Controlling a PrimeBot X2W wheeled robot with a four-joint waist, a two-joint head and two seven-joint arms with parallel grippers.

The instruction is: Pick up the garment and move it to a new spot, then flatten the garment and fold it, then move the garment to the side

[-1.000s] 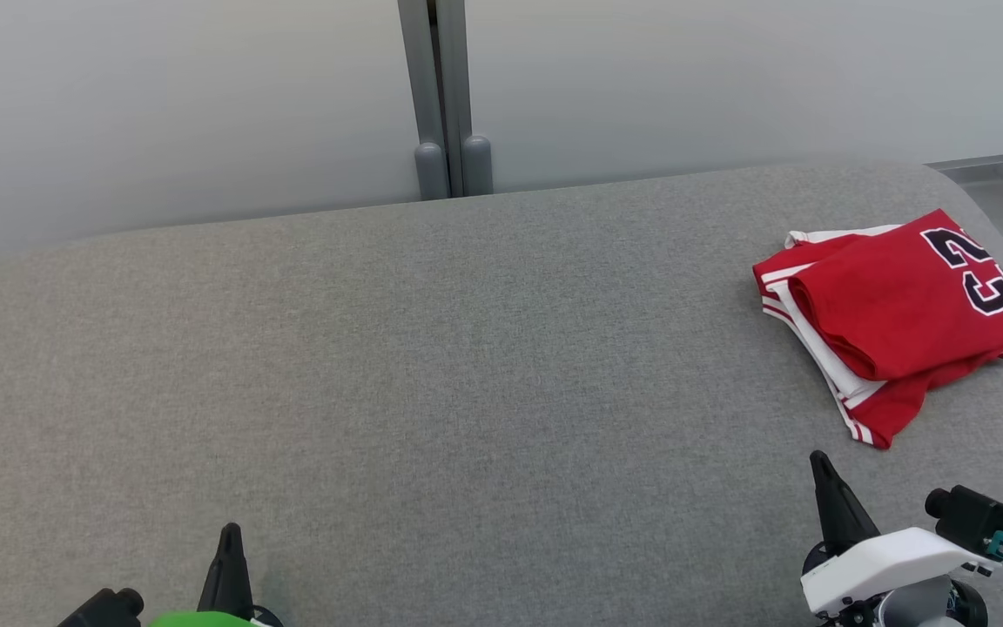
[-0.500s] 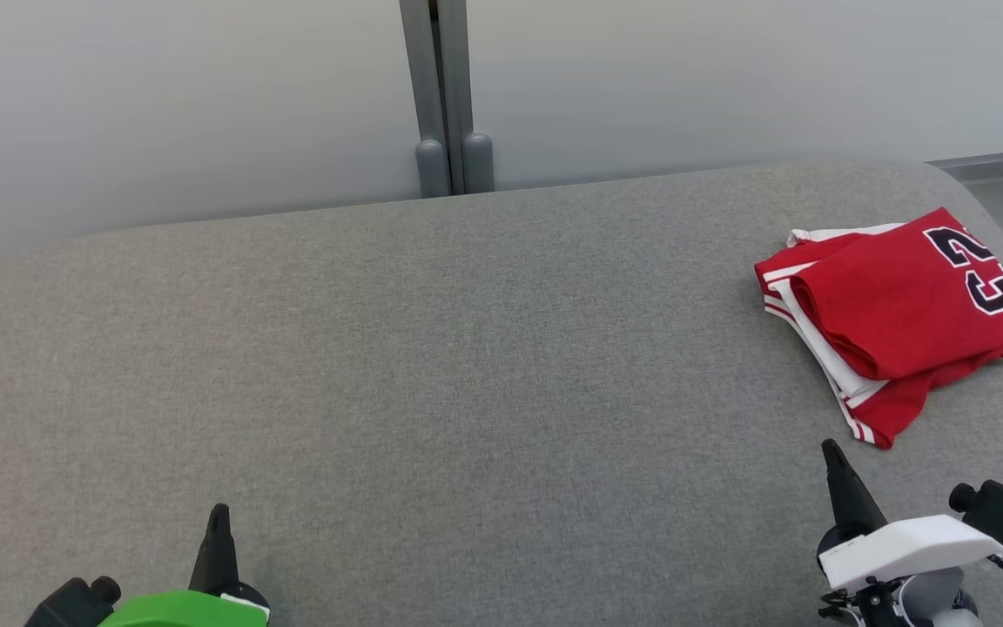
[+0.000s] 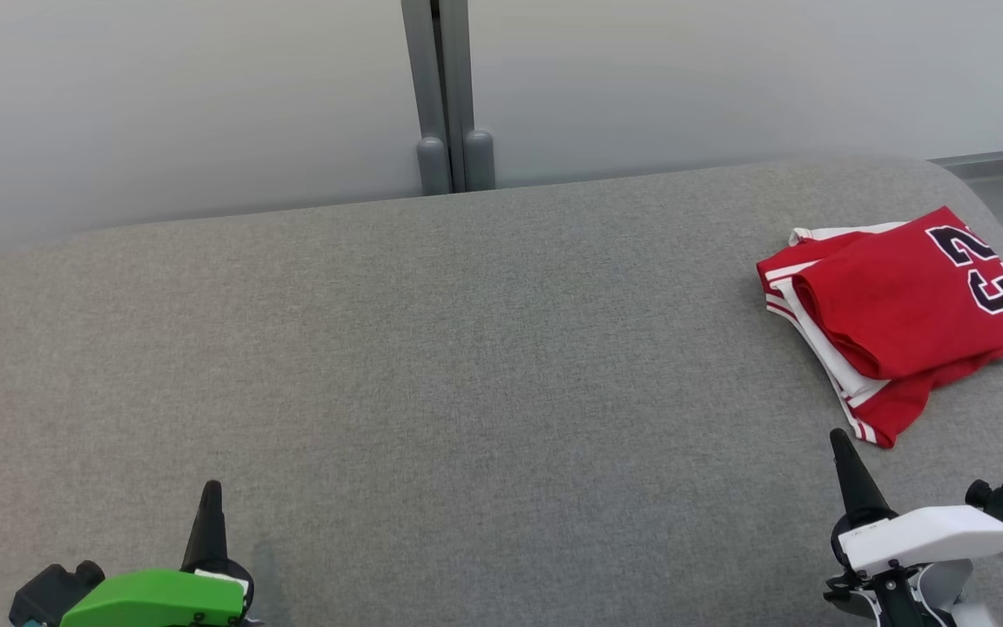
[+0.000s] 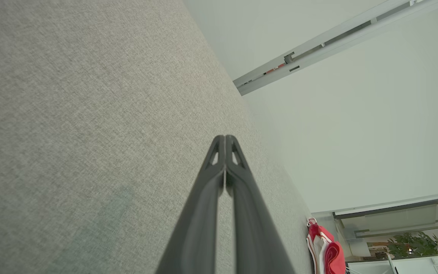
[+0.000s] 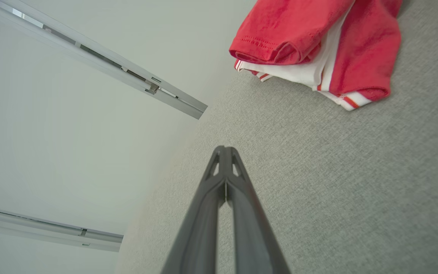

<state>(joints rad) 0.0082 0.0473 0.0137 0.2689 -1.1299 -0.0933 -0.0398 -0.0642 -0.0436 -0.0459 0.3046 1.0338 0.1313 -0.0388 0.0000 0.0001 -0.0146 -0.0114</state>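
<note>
red garment (image 3: 898, 309) beyond right gripper (image 3: 841, 441), apart

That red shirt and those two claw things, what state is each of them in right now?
Red jersey, folded, lying at the right of the grey table, touched by nothing.
Left gripper, shut, holding nothing.
Right gripper, shut, holding nothing, close to the jersey but apart from it.

One garment (image 3: 893, 305), two grippers (image 3: 212, 486) (image 3: 838, 434)
</note>
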